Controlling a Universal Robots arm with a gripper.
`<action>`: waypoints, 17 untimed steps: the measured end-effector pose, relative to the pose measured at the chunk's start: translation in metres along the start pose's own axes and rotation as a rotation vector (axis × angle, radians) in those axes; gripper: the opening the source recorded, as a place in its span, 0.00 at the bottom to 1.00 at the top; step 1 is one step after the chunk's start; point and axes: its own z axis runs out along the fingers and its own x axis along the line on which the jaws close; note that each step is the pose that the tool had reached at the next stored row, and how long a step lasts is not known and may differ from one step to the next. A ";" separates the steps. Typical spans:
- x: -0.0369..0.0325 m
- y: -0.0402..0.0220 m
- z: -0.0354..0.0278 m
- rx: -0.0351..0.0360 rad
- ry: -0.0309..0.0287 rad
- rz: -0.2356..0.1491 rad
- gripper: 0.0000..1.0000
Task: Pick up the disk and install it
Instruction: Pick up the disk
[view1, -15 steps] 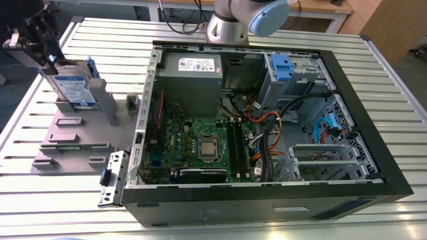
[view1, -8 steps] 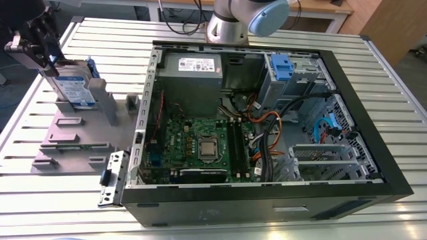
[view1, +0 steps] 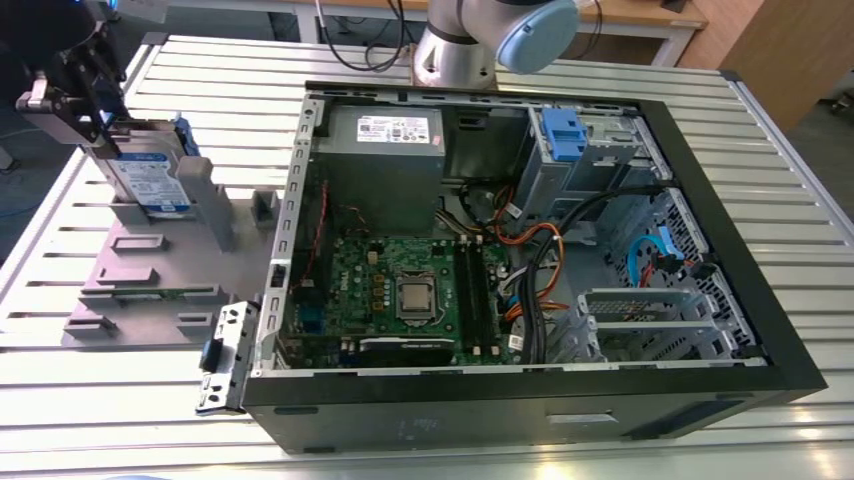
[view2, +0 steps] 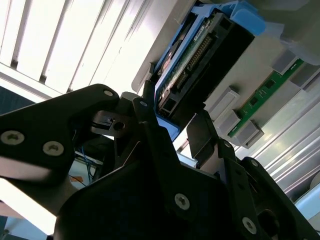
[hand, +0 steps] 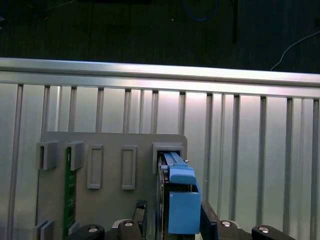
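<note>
Currently black two-finger gripper (hand: 175, 217) parted, straddling silver rectangular metal disk with blue plastic frame (view1: 144, 180), holding nothing; disk upright in slot of grey slotted holder plate (view1: 147, 275); risk: uneven squeeze on frame could tilt disk, jamming it in holder slot.

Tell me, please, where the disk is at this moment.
The disk stands upright in the grey holder at the exterior view's left, beside the open computer case, with the tool at its upper end.
</note>
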 end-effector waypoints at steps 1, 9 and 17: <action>0.0000 0.0000 0.0002 0.0000 0.0000 0.000 0.53; -0.0001 0.0044 0.0029 0.0003 -0.0001 0.000 0.53; 0.0000 0.0045 0.0098 0.0000 0.0000 0.000 0.53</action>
